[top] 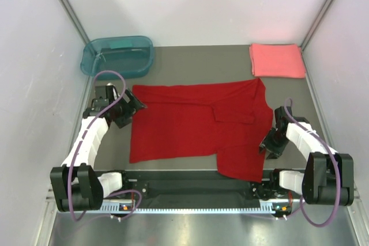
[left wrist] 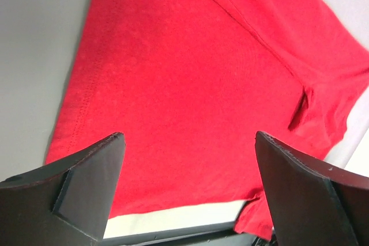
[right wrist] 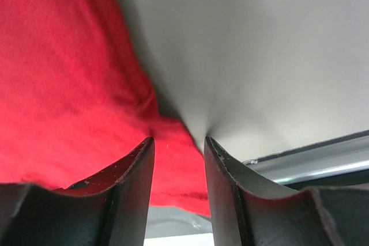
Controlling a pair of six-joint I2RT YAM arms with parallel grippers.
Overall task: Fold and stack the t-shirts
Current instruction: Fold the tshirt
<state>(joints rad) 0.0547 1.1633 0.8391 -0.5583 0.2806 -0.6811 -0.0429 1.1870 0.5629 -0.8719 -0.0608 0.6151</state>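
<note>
The left pincer (left wrist: pixel 189 136) is released, its two dark fingers spread as wide apart as they go, with nothing between them. It hangs just above the far left corner of the deep red t-shirt (top: pixel 196 125). From its wrist view, flat red cloth fills the space under the open jaws, and a stitched hem runs down the left side beside the bare grey table (left wrist: pixel 34 38).

The right pincer (right wrist: pixel 179 139) is partly open at the right edge of the same shirt. Its fingers stand close together with a puckered bit of red cloth lying loose in the narrow gap. The fabric draws up in creases toward the fingers and throws a shadow on the table just to its right.

The deep red t-shirt is spread out over the middle of the table, between the two arms. Its long side runs left to right. A sleeve lies folded over the body toward the right, and a lower flap reaches the near edge of the table on the right.

The coral-pink t-shirt (top: pixel 277 60) is a neat folded rectangle in the far right corner, well apart from the red one. A teal tub (top: pixel 118 56) sits in the far left corner, just beyond the left arm.
</note>
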